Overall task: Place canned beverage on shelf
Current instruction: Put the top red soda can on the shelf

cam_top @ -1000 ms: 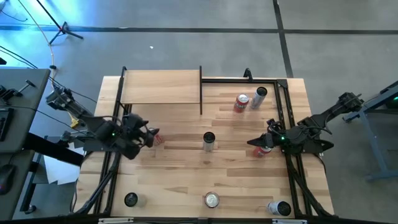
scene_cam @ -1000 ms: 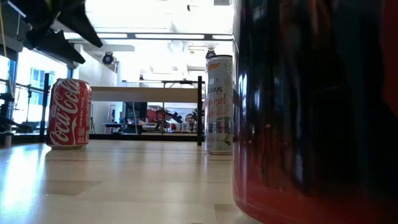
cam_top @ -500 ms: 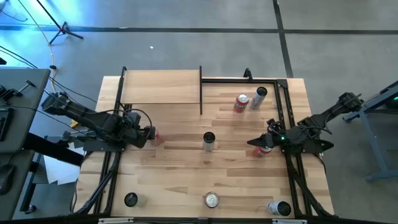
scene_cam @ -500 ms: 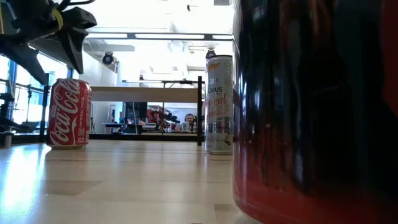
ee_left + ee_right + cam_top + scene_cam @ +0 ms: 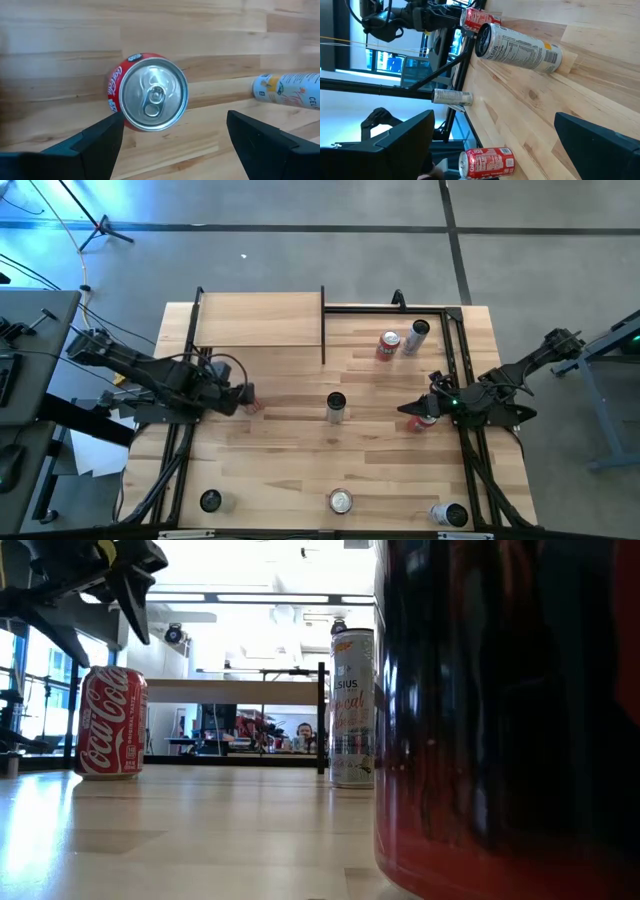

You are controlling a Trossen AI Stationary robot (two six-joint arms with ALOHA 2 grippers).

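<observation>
A red Coca-Cola can [image 5: 147, 92] stands upright on the plank table at the left [image 5: 251, 399]; it also shows in the low view [image 5: 110, 722]. My left gripper [image 5: 172, 120] hangs open just above it, fingers pointing down, one on each side of the can's top without touching. The shelf [image 5: 260, 320], a pale board with black posts, lies at the far left, behind the can. My right gripper [image 5: 412, 412] is open at the table's right, pointing left; a red can [image 5: 426, 421] shows right beside it.
A tall white can [image 5: 335, 407] stands mid-table. A red can [image 5: 387, 345] and a slim can [image 5: 418, 333] stand at the far right. Three more cans [image 5: 210, 501] [image 5: 340, 501] [image 5: 450, 514] stand along the near edge. Black frame rails [image 5: 465, 380] run along both sides.
My left arm has stretched out lower, and its gripper has tipped to point more steeply down over the Coca-Cola can. The can has stayed where it was.
</observation>
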